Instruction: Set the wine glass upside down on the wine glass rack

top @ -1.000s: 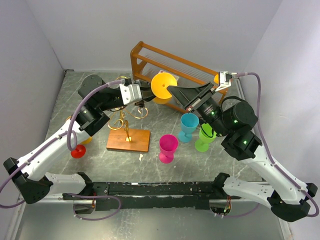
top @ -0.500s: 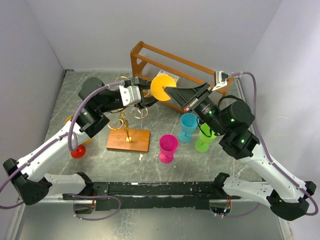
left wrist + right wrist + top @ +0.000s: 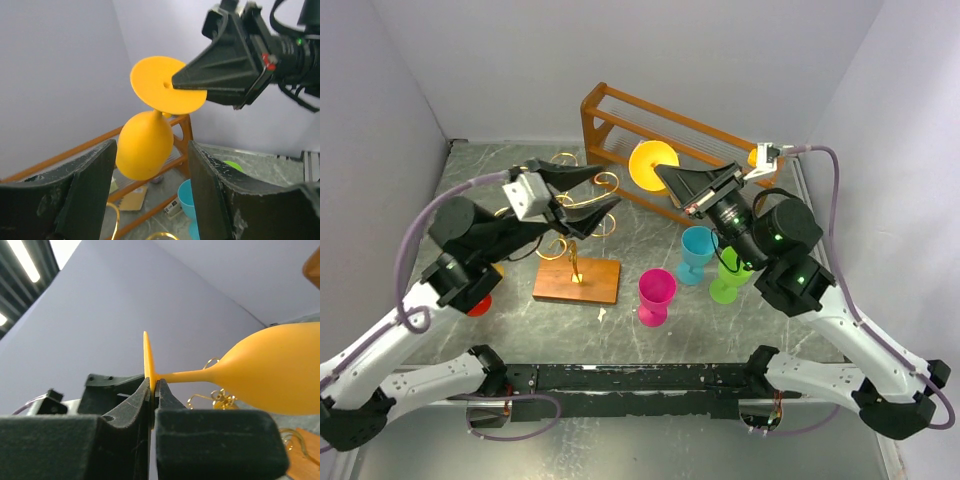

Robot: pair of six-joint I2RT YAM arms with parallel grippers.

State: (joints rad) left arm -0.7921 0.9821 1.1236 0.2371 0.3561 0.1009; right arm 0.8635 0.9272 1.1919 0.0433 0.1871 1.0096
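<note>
A yellow wine glass (image 3: pixel 650 163) hangs foot up and bowl down in front of the brown shelf. My right gripper (image 3: pixel 665 176) is shut on the rim of its flat foot (image 3: pixel 148 360), and the bowl (image 3: pixel 272 370) hangs down below it. In the left wrist view the glass (image 3: pixel 145 145) floats beyond my open left gripper (image 3: pixel 152 195) without touching the fingers (image 3: pixel 90 190). From above, the left gripper (image 3: pixel 613 186) stands over the scrolls of the gold wine glass rack (image 3: pixel 570 250), left of the glass.
The brown wooden shelf (image 3: pixel 610 115) stands at the back. Pink (image 3: pixel 656 295), blue (image 3: pixel 698 250) and green (image 3: pixel 728 278) glasses stand upright right of the rack's wooden base (image 3: pixel 577 282). A red glass (image 3: pixel 475 303) sits under the left arm.
The left gripper opened, let go of the yellow glass and drew back to the left. The right gripper closed on the glass's foot and now holds it alone.
</note>
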